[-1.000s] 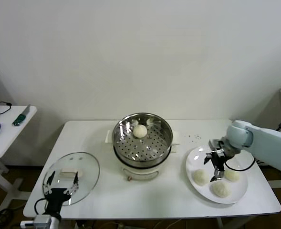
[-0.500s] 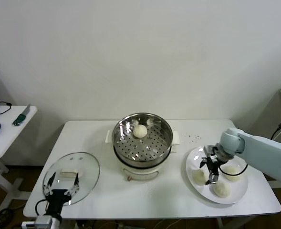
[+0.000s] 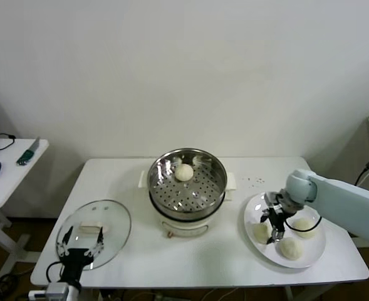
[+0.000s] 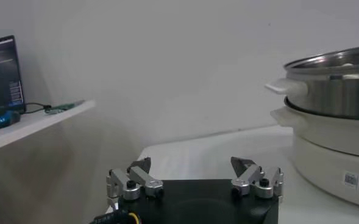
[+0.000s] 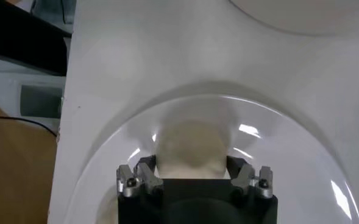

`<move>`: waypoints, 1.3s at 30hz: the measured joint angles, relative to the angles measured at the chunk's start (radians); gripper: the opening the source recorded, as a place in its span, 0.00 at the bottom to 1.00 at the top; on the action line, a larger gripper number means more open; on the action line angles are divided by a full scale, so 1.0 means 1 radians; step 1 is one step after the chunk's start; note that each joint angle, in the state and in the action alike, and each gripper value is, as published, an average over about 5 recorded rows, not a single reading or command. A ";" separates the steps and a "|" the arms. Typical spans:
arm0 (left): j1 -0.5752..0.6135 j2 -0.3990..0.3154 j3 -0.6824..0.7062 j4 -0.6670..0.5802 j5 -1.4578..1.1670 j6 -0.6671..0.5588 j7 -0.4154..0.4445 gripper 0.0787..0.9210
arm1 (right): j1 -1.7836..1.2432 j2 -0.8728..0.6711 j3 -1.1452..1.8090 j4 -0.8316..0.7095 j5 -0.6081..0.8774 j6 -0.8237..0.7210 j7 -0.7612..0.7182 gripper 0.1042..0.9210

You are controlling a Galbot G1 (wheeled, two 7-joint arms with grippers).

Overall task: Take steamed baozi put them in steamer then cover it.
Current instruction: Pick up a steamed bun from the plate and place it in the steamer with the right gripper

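1. L hand parked at the near-left edge of the bench, fingers spread wide, holding nothing, just over the near rim of the glass cover, which lies flat on the bench.
2. R hand down on the white plate at the bench's right end. Wrist cam: fingers straddle one baozi, a tip at each side of it; can't tell if they're pressing yet. Bun still sits on the plate.
3. Two more baozi on the same plate: one nearer the front, one toward the right rim.
4. Steamer mid-bench on its white pot base, uncovered.
5. Fourth baozi inside the steamer, on the perforated floor toward the far wall.
6. Side table far left w/ small items, well apart.
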 measured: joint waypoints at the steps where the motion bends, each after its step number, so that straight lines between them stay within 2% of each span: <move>1: 0.001 0.000 0.000 0.000 0.000 0.000 0.000 0.88 | 0.004 -0.002 -0.003 0.002 0.003 0.000 -0.001 0.76; 10: 0.007 0.000 0.004 -0.009 -0.003 0.003 0.006 0.88 | 0.145 -0.022 -0.097 0.008 0.093 0.003 -0.023 0.75; 19: 0.012 -0.012 0.026 -0.008 -0.006 -0.006 0.010 0.88 | 0.468 0.037 -0.312 -0.025 0.279 0.017 -0.050 0.76; 30: 0.015 -0.013 0.036 -0.026 -0.012 -0.008 0.032 0.88 | 0.680 0.260 -0.426 -0.115 0.517 -0.003 -0.051 0.76; 39: 0.018 -0.016 0.026 -0.044 -0.012 -0.012 0.042 0.88 | 0.657 0.515 -0.408 -0.254 0.597 -0.018 -0.042 0.76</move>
